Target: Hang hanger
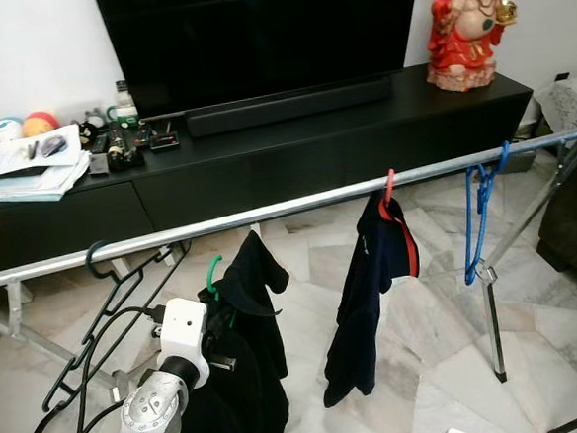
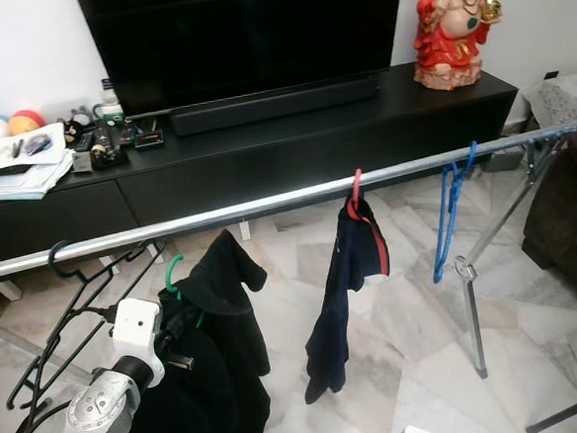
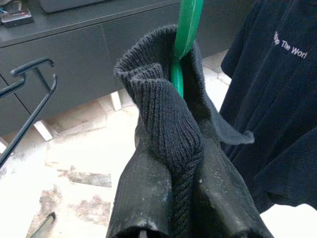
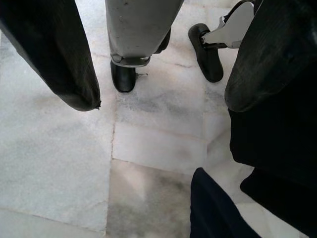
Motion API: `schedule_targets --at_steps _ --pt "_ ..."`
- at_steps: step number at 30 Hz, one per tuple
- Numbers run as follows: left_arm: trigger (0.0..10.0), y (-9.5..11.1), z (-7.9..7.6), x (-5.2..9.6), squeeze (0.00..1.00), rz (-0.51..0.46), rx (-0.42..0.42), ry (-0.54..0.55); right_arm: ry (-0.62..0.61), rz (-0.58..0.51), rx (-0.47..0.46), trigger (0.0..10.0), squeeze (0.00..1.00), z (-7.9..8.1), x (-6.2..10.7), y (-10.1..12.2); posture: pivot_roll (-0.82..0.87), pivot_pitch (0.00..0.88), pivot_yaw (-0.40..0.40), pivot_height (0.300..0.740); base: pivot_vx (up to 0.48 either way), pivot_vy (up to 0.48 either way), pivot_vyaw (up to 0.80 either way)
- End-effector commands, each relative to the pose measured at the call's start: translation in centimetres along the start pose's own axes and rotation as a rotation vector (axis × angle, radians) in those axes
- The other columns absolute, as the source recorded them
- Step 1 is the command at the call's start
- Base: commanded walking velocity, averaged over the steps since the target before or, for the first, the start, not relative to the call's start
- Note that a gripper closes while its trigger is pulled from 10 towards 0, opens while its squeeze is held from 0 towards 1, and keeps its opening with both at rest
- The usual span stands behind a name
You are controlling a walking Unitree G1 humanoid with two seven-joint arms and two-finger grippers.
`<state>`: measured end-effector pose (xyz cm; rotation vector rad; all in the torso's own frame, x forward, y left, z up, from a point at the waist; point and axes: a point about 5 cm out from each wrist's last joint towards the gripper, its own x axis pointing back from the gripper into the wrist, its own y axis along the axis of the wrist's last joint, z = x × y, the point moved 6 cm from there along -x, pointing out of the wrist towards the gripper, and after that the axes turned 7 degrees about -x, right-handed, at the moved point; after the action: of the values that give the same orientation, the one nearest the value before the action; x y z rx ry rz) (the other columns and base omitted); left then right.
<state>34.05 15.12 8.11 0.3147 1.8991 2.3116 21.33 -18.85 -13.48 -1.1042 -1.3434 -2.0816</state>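
A black knit garment (image 1: 246,348) hangs on a green hanger whose hook (image 1: 213,273) sits just below the silver drying rail (image 1: 298,204), not on it. My left gripper (image 3: 181,208) is shut on the garment's knit collar and the green hanger neck (image 3: 184,34); its two black fingers (image 3: 143,198) press the fabric from both sides. In the eye views its white wrist (image 1: 182,328) is left of the garment, under the rail. My right gripper (image 4: 161,104) hangs low and open, pointing at the marble floor (image 4: 59,163).
On the rail hang a black wire hanger (image 1: 104,264) at the left, a navy shirt (image 1: 373,290) on a red hanger (image 1: 390,188), and a blue hanger (image 1: 479,218). Behind stand a black TV console (image 1: 313,145) and a red statue (image 1: 468,25). A rack leg (image 1: 494,321) stands right.
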Motion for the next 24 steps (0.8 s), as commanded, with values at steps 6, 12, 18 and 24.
schedule_targets --at_steps 6,12,18,24 --pt "10.0 1.1 0.39 -0.13 0.0 -0.032 -0.007 0.006 0.0 0.013 -0.011 10.0 0.0 0.21 0.01 -0.42 0.08 0.048 0.034 0.74 0.0 0.0 0.0" --pt "10.0 1.08 0.57 -0.09 0.0 -0.033 -0.001 0.017 0.001 0.014 -0.009 10.0 0.0 0.29 0.01 -0.45 0.08 0.048 0.034 0.74 0.0 0.0 0.0" --pt "10.0 1.03 0.53 -0.1 0.0 -0.028 -0.002 0.015 0.0 0.015 -0.008 10.0 0.0 0.25 0.01 -0.45 0.08 0.054 0.034 0.74 0.0 0.0 0.0" --pt "10.0 0.95 0.5 -0.01 0.0 -0.026 0.001 0.017 -0.002 0.015 -0.008 10.0 0.0 0.15 0.03 -0.48 0.08 0.056 0.032 0.74 0.0 0.0 0.0"
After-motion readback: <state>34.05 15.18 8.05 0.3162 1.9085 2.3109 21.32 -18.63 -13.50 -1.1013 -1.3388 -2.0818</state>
